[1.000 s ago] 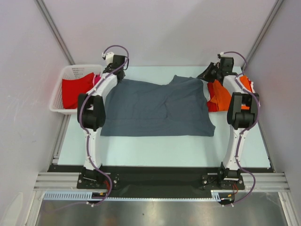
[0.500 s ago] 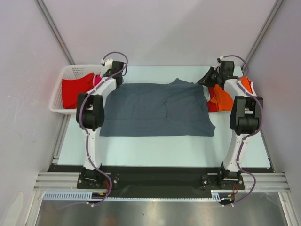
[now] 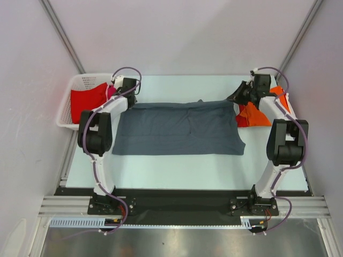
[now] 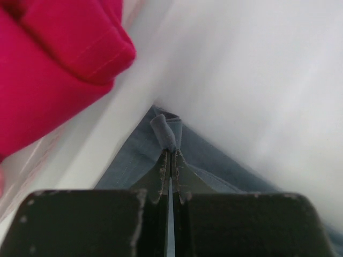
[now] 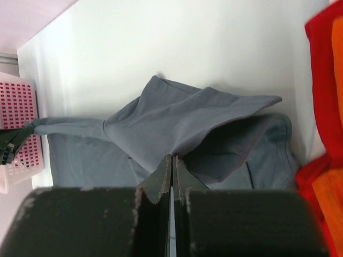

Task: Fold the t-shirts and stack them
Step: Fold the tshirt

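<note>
Grey t-shirt (image 3: 179,128) lies on desk (image 3: 182,171), just right of basket (image 3: 86,80). Left jaws are clamped on its far corner nearest the basket, right jaws on the far corner opposite. Cloth looks soft, light and limp, so it'll likely sag mid-span. Grip hems and corners and hold it taut.

Robot lab cell, aluminium frame (image 3: 69,205), bare white walls (image 3: 182,32)

The slate-grey t-shirt (image 3: 177,131) is matt cloth, the table (image 3: 187,166) smooth, the basket (image 3: 88,80) lattice plastic.
</note>
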{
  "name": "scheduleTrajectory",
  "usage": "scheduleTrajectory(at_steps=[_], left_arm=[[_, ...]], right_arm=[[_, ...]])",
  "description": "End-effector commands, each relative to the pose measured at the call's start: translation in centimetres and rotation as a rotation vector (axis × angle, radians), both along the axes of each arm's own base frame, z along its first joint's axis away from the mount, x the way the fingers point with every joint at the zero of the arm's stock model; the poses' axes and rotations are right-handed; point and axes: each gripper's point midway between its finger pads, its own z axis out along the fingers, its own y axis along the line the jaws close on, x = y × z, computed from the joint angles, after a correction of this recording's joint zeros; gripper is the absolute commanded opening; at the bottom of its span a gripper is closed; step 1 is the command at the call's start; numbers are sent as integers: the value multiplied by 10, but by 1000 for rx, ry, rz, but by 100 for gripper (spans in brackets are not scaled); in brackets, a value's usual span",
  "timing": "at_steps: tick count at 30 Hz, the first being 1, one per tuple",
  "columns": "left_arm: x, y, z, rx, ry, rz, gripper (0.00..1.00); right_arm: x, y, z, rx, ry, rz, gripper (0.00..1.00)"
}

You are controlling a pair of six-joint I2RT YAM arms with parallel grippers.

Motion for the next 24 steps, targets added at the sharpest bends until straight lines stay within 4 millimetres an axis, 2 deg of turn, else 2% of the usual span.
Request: scheduleTrajectory(at_steps=[1, 3, 5, 6, 7, 9, 10, 17, 20, 24], left_arm=[[5, 3, 41, -32, -134, 16, 0], [2, 4, 47, -30, -152, 13, 0], [-5, 4, 45, -27, -149, 7, 0], [-6, 5, 55, -31, -176, 8, 0], [-10, 3, 51, -37, -169, -1, 0], [-13, 2, 61, -48, -188, -11, 0], [-18, 2, 59, -48, -182, -13, 0], [-36, 3, 70, -69, -222, -10, 0], [-43, 2, 68, -82, -220, -15, 0], [-53, 3, 64, -95, -224, -6, 0]], right_arm=[[-12, -4, 16, -27, -30, -17, 0], [-20, -6, 17, -33, -30, -29, 0], [-25, -7, 18, -34, -29, -34, 0], [-28, -7, 23, -33, -43, -35, 0], [-33, -7, 19, -33, -33, -37, 0], [-38, -11, 17, -44, -29, -50, 0], [-44, -12, 16, -38, -23, -54, 0], [-61, -12, 22, -15, -47, -67, 0], [-70, -9, 21, -15, -48, -65, 0], [-84, -10, 9, -22, -27, -73, 0]])
